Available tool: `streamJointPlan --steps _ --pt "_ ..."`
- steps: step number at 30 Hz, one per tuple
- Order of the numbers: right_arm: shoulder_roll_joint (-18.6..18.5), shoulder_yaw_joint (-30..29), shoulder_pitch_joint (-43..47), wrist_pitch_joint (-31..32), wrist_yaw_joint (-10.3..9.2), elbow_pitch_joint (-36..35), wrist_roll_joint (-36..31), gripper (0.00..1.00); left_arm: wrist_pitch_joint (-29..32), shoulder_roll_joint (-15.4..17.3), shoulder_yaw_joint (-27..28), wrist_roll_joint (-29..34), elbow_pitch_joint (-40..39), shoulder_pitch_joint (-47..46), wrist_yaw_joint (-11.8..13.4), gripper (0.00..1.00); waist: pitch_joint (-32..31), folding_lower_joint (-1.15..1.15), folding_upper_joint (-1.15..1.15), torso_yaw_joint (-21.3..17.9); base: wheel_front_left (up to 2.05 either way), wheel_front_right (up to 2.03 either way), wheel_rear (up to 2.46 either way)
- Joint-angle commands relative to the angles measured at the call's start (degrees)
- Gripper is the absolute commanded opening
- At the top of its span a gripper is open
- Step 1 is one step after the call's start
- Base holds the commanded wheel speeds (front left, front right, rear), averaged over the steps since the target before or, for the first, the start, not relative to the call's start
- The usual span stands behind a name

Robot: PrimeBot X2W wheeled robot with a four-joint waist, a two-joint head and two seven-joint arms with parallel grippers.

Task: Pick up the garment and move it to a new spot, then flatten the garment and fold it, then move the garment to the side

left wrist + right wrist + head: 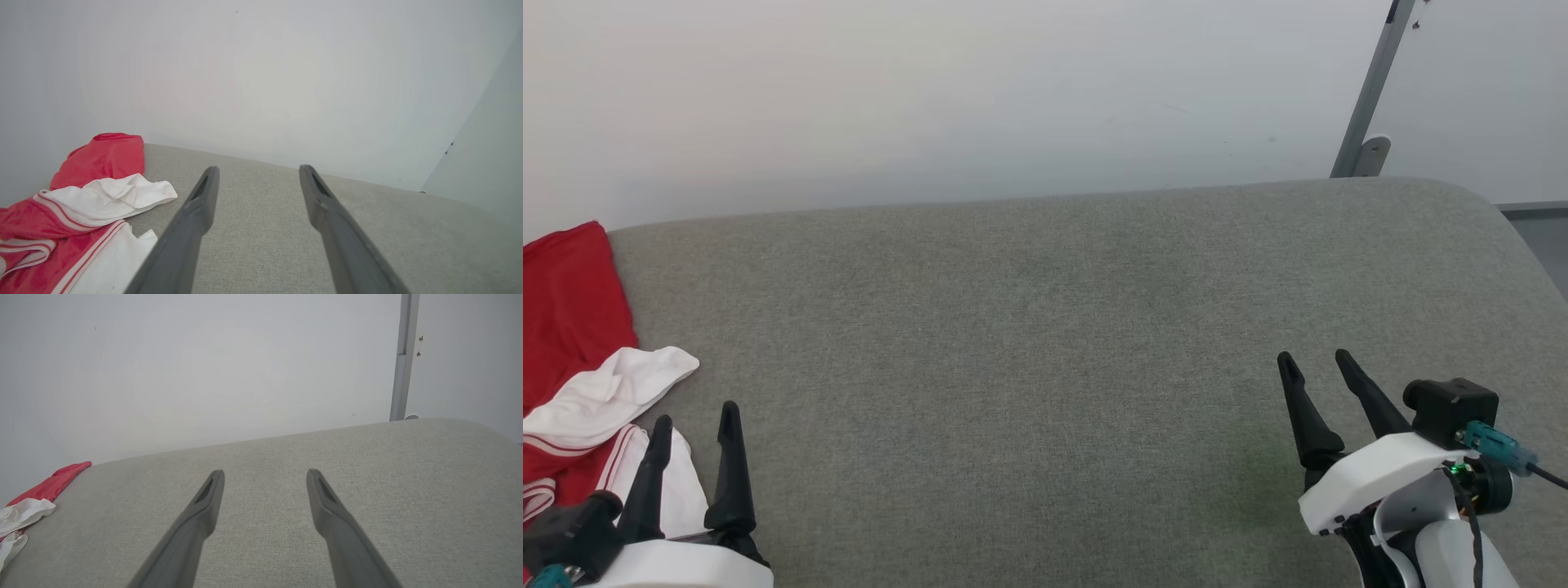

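The garment (572,327) lies crumpled at the far left of the grey cushion (1045,327), red body bunched against the wall (931,98) and a white sleeve flopped toward the middle; part of it runs off the head view's left side. The left end effector (696,413) hovers just beside it, fingers spread and empty. The right end effector (1312,355) is well apart at the right, also spread and empty. The likeliest slip is a shallow pinch on the loose sleeve alone (the nearest bit of cloth), which would drag the rest in a twisted rope and make flattening harder. The heap's hidden left part could also slide off the cushion's edge if tugged sideways. A deep reach risks the fingertips digging into the upholstery.
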Motion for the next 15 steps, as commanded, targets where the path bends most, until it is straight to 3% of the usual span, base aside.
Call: streamJointPlan --steps 1,15 --pt "0.0 0.1 -0.7 -0.5 -0.01 -0.4 -1.3 1.00 -0.5 0.7 -0.2 1.0 -0.7 0.5 0.3 1.00 -0.1 0.00 0.00 0.0 0.00 0.00 0.00" --pt "-0.3 0.5 -0.9 -1.5 -0.01 -0.7 -7.2 1.00 -2.2 2.4 -1.0 5.5 -2.3 1.7 1.3 1.00 -0.5 0.00 0.00 -0.2 0.00 0.00 0.00"
